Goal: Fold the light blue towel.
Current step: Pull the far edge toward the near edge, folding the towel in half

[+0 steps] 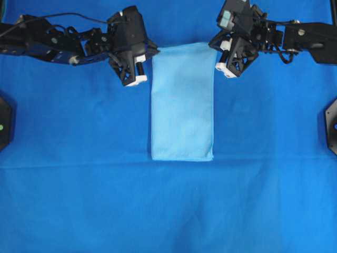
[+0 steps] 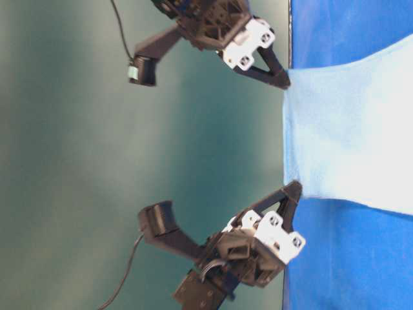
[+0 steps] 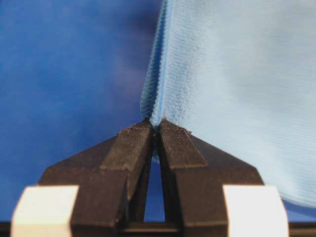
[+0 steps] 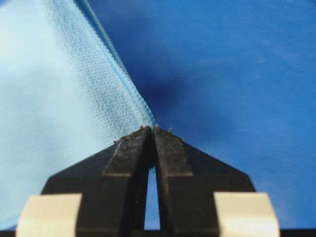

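At far corners, both hands [image 1: 154, 51] [image 1: 215, 54] pinch towel [image 1: 182, 105].

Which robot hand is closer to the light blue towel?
Neither: left end effector pinches one top corner of the light blue towel, right end effector pinches the other.

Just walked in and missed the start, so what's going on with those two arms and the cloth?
Two robot arms are folding the light blue towel on a deep-blue table covering. The towel lies as a narrow, already doubled rectangle. The left gripper is shut on one far corner and the right gripper is shut on the other; both wrist views show the jaws pinching the stitched hem. In the table-level view that held end is lifted off the covering, while the near end lies flat.
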